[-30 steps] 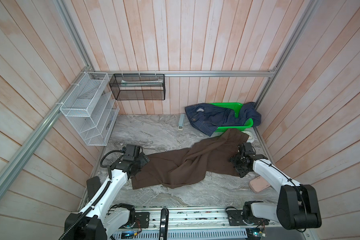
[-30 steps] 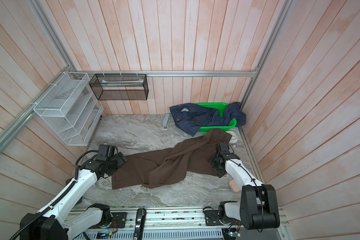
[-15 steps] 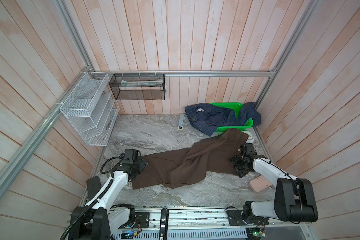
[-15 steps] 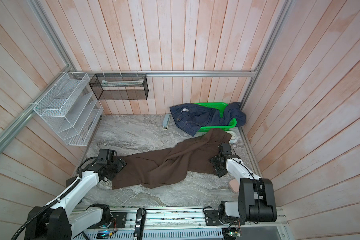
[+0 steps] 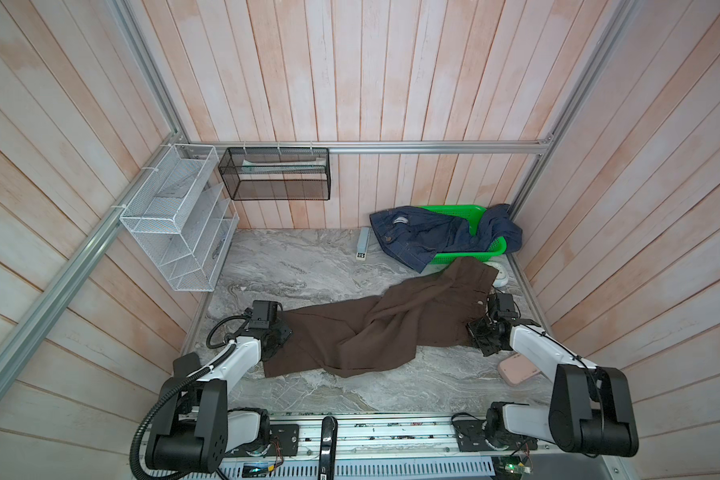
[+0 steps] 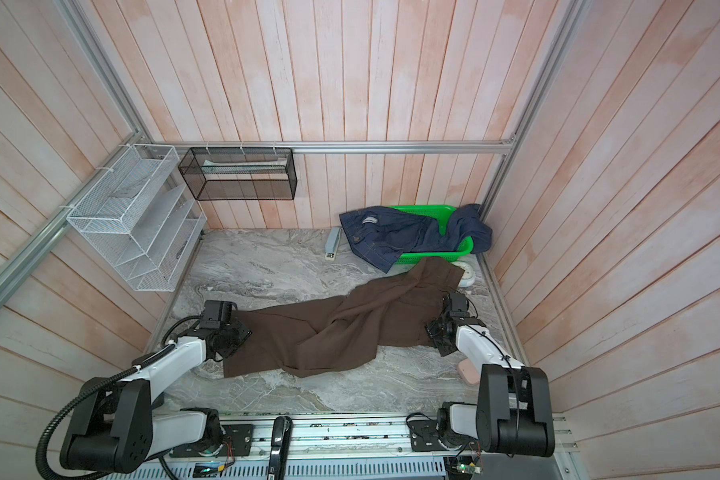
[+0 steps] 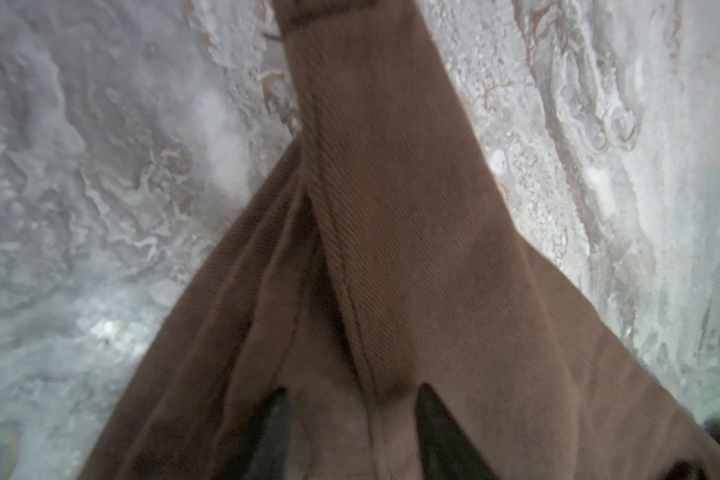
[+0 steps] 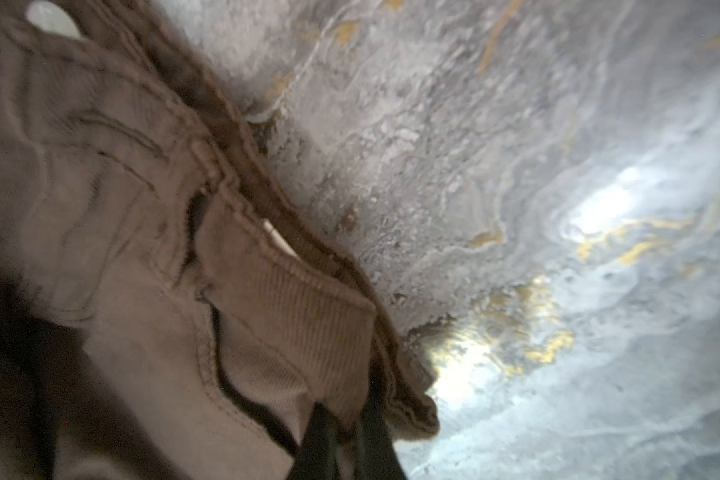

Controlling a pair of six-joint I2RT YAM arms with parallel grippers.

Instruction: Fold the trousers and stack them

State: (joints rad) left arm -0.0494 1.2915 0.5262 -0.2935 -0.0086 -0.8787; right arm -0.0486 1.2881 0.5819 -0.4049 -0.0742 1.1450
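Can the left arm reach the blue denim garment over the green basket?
Probably not. Its jaws are closing on the dark brown cloth trousers, and the blue denim garment lies far to the right over the green plastic basket.

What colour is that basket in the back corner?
The basket is bright green, clearest in both top views.

trousers [image 7: 412,249]: matte ribbed cloth | table [image 5: 308,266]: marble-look, perhaps slightly glossy | basket [image 5: 495,248]: plastic

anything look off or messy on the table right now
Yes. The trousers lie twisted and bunched across the table, one leg crossed over the other rather than flat. A dark denim garment spills over the green basket rim onto the table. Nothing looks damaged.
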